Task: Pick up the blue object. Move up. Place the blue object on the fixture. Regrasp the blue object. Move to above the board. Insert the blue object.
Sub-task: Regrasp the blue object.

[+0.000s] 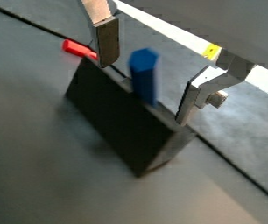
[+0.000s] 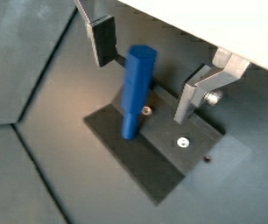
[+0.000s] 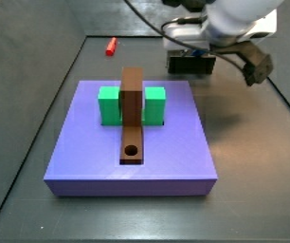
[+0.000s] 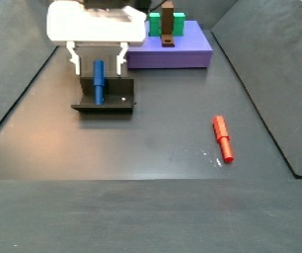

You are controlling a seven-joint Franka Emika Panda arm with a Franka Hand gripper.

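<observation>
The blue object (image 1: 144, 77) stands upright on the fixture (image 1: 119, 118), against its upright wall; it also shows in a wrist view (image 2: 137, 92) and a side view (image 4: 99, 81). My gripper (image 1: 148, 83) is open, with one finger (image 1: 106, 44) on each side of the peg and a gap on both sides. It shows the same way in a wrist view (image 2: 146, 77) and above the fixture (image 4: 104, 103) in a side view (image 4: 99, 61). The board (image 3: 135, 152) carries two green blocks (image 3: 110, 104) and a brown bar (image 3: 134, 119) with a round hole.
A red peg (image 4: 222, 138) lies on the dark floor away from the fixture; it also shows in a side view (image 3: 111, 45) and behind the fixture in a wrist view (image 1: 78, 50). The board (image 4: 181, 54) lies beyond the fixture. A black line (image 1: 183, 35) runs along the floor edge.
</observation>
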